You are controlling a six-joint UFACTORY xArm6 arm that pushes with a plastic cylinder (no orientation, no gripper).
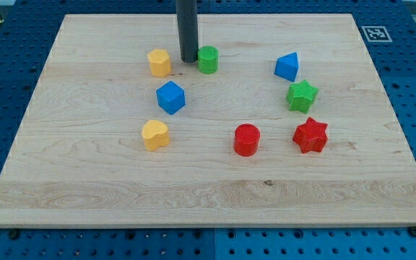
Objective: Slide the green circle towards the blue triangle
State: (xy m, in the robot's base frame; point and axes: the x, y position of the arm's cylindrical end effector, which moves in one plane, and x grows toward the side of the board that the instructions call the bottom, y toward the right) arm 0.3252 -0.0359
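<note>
The green circle [208, 59] sits on the wooden board near the view's top centre. My tip [189, 60] stands right at its left side, touching or nearly touching it. The blue triangle [287, 66] lies to the view's right of the green circle, at about the same height, with bare board between them.
A yellow hexagon block [159, 63] is just left of my tip. A blue cube [170, 97] and a yellow heart [154, 134] lie below. A green star [302, 95], a red star [310, 135] and a red cylinder [246, 139] lie at the lower right. The board [208, 195] rests on a blue pegboard table.
</note>
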